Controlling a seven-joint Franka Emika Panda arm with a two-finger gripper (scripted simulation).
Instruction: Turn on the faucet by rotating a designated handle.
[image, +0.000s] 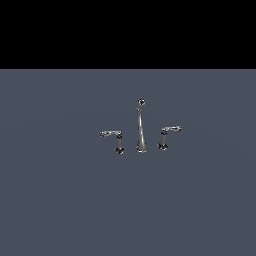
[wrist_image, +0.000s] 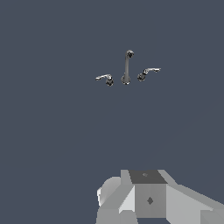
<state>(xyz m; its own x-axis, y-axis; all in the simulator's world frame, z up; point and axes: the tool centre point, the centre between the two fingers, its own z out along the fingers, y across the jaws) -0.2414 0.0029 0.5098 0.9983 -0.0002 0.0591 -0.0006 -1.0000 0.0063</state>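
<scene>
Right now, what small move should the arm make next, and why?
Probably reach toward the handle at the exterior view's left of the spout. The wrist view shows the whole faucet far off, and the arm is absent from the exterior view.

a flat slate-blue floor (image: 65, 200) fills the lower part of the exterior view, plain and matte, with no seams or marks. above it sits a solid black band (image: 128, 32) (no wall detail can be told). the edge between them runs straight and level. light is even, with only faint shading.
</scene>
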